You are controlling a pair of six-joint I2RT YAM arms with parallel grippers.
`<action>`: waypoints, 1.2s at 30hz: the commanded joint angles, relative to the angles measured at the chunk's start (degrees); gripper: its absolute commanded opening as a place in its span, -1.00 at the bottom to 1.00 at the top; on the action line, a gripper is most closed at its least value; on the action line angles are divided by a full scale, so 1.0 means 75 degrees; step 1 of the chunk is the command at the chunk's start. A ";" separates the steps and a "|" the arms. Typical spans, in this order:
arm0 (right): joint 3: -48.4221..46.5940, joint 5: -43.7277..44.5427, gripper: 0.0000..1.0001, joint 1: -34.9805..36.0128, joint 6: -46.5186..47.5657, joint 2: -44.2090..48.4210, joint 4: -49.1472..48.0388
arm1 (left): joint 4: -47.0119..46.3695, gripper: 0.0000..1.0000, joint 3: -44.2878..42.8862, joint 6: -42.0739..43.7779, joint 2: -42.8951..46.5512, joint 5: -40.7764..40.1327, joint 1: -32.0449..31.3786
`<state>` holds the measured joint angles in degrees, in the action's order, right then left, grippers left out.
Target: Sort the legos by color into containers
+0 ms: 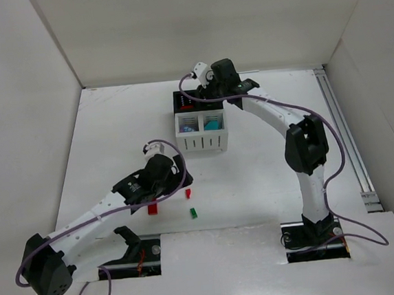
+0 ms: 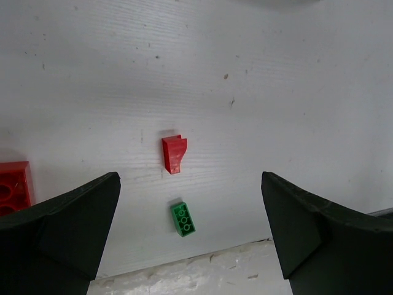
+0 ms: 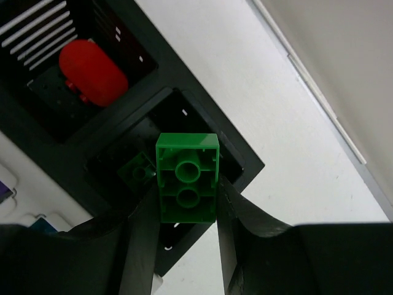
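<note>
My right gripper point(image 3: 187, 187) is shut on a green lego point(image 3: 187, 175), held over a black compartment of the containers point(image 3: 245, 166). A smaller green piece point(image 3: 140, 172) lies in that compartment. A rounded red piece point(image 3: 93, 72) lies in the other black one. In the top view the containers point(image 1: 202, 143) stand at the table's middle back, with teal point(image 1: 212, 125) and purple point(image 1: 188, 127) pieces in the white compartments. My left gripper point(image 2: 189, 178) hangs open above the table. A red sloped lego point(image 2: 174, 154) and a green lego point(image 2: 183, 219) lie below its gap. A red brick point(image 2: 13, 187) lies further left.
White walls enclose the table on three sides. A metal rail point(image 1: 344, 134) runs along the right side. An edge point(image 2: 245, 270) in the white surface lies just past the green lego. Purple cables loop off both arms.
</note>
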<state>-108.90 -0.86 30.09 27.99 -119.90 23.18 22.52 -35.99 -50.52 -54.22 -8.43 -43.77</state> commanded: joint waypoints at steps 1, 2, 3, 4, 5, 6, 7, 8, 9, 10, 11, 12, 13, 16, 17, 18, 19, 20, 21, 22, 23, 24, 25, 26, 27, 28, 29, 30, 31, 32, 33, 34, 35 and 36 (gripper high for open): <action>-0.0434 -0.0435 -0.28 -0.0015 0.0112 0.0213 0.0121 | -0.0015 0.95 -0.0100 -0.0049 -0.0084 -0.0318 -0.0443; -0.0328 -0.0436 -0.23 -0.0015 0.0112 0.0213 0.0120 | 0.0055 0.93 -0.0100 -0.0130 -0.0165 -0.0399 -0.0538; -0.0327 -0.0436 -0.20 -0.0015 0.0112 0.0294 0.0120 | 0.0055 0.93 -0.0181 -0.0212 -0.0166 -0.0400 -0.0655; -0.0258 -0.0436 -0.15 -0.0015 0.0112 0.0295 0.0120 | 0.0160 0.93 -0.0182 -0.0213 -0.0386 -0.0400 -0.0784; -0.0257 -0.0436 -0.05 -0.0015 0.0112 0.0364 0.0190 | 0.0231 0.93 -0.0252 -0.0306 -0.0470 -0.0516 -0.1099; -0.0187 -0.0505 0.01 -0.0015 0.0112 0.0469 0.0191 | 0.0347 0.93 -0.0345 -0.0423 -0.0563 -0.0610 -0.1276; -0.0187 -0.0506 0.10 -0.0015 0.0112 0.0540 0.0191 | 0.0580 0.93 -0.0346 -0.0644 -0.0761 -0.0820 -0.1440; -0.0059 -0.0506 0.23 -0.0015 0.0182 0.0726 0.0191 | 0.0699 0.90 -0.0462 -0.0762 -0.0856 -0.0926 -0.1766; 0.0035 -0.0506 0.32 -0.0015 0.0182 0.0821 0.0191 | 0.0828 0.90 -0.0463 -0.0903 -0.0950 -0.1032 -0.1909; 0.0036 -0.0506 0.41 -0.0015 0.0182 0.0927 0.0191 | 0.0922 0.90 -0.0568 -0.1009 -0.1044 -0.1195 -0.2038; 0.0164 -0.0436 0.50 -0.0015 0.0182 0.1055 0.0191 | 0.1073 0.90 -0.0638 -0.1114 -0.1195 -0.1290 -0.2144; 0.0234 -0.0436 0.63 -0.0015 0.0182 0.1184 0.0191 | 0.1075 0.90 -0.0639 -0.1324 -0.1278 -0.1291 -0.2330; 0.0432 -0.0296 0.63 -0.0015 0.0182 0.1499 0.0191 | 0.1075 0.87 -0.0639 -0.1326 -0.1418 -0.1291 -0.2332; 0.1203 0.0009 0.69 0.0067 0.0182 0.2411 0.0086 | 0.0865 0.81 -0.0639 -0.1420 -0.1642 -0.1291 -0.2659; 0.1509 0.0102 0.73 0.0067 0.0182 0.2694 -0.0008 | 0.0794 0.81 -0.0639 -0.1420 -0.1712 -0.1291 -0.2741; 0.1814 0.0289 0.73 0.0067 0.0182 0.2976 -0.0101 | 0.0794 0.77 -0.0709 -0.1524 -0.1875 -0.1291 -0.2835; 0.2119 0.0360 0.75 0.0067 0.0182 0.3268 -0.0230 | 0.0887 0.69 -0.0709 -0.1525 -0.1969 -0.1291 -0.2917; 0.2748 0.0442 0.75 0.0067 0.0090 0.3828 -0.0231 | 0.0887 0.66 -0.0709 -0.1723 -0.2052 -0.1291 -0.3046; 0.3045 0.0594 0.78 0.0067 -0.0016 0.4101 -0.0324 | 0.1120 0.61 -0.0779 -0.1794 -0.2215 -0.1383 -0.3047; 0.3338 0.0596 0.78 -0.0026 -0.0017 0.4370 -0.0325 | 0.1203 0.56 -0.0780 -0.1865 -0.2286 -0.1384 -0.3151; 0.3909 0.0688 0.78 -0.0027 -0.0133 0.4872 -0.0395 | 0.1204 0.46 -0.0780 -0.1935 -0.2368 -0.1384 -0.3268; 0.4205 0.0759 0.78 -0.0027 -0.0273 0.5120 -0.0395 | 0.1285 0.42 -0.0780 -0.2028 -0.2508 -0.1384 -0.3339; 0.4486 0.0829 0.80 -0.0108 -0.0356 0.5355 -0.0395 | 0.1286 0.37 -0.0780 -0.2099 -0.2591 -0.1384 -0.3410; 0.4733 0.0923 0.80 -0.0109 -0.0426 0.5578 -0.0476 | 0.1286 0.29 -0.0780 -0.2100 -0.2673 -0.1384 -0.3503; 0.5199 0.0924 0.80 -0.0190 -0.0531 0.5974 -0.0477 | 0.1286 0.20 -0.0780 -0.2169 -0.2743 -0.1384 -0.3504; 0.5389 0.0924 0.80 -0.0191 -0.0532 0.6164 -0.0477 | 0.1356 0.06 -0.0780 -0.2251 -0.2883 -0.1384 -0.3574; 0.5554 0.1005 0.80 -0.0261 -0.0614 0.6340 -0.0477 | 0.1356 -0.04 -0.0780 -0.2252 -0.2966 -0.1384 -0.3574; 0.5811 0.1006 0.80 -0.0331 -0.0615 0.6632 -0.0477 | 0.1356 -0.11 -0.0780 -0.2252 -0.2966 -0.1384 -0.3574; 0.5894 0.1006 0.82 -0.0332 -0.0615 0.6762 -0.0396 | 0.1356 -0.19 -0.0780 -0.2252 -0.3083 -0.1384 -0.3574; 0.5965 0.1180 0.82 -0.0401 -0.0615 0.6880 -0.0326 | 0.1240 -0.32 -0.0780 -0.2252 -0.3176 -0.1315 -0.3574; 0.5966 0.1251 0.82 -0.0402 -0.0615 0.6985 -0.0209 | 0.1239 -0.36 -0.0780 -0.2148 -0.3177 -0.1314 -0.3574; 0.6058 0.1252 0.82 -0.0402 -0.0615 0.7183 -0.0138 | 0.1239 -0.39 -0.0710 -0.2263 -0.3177 -0.1314 -0.3574; 0.6129 0.1356 0.82 -0.0472 -0.0684 0.7359 -0.0056 | 0.1239 -0.42 -0.0709 -0.2333 -0.3247 -0.1407 -0.3644; 0.6130 0.1357 0.82 -0.0472 -0.0685 0.7361 -0.0055 | 0.1239 -0.44 -0.0709 -0.2334 -0.3248 -0.1408 -0.3645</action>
<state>-62.89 7.07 27.16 24.43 -67.96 23.62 30.52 -39.92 -66.52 -78.63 -17.45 -70.43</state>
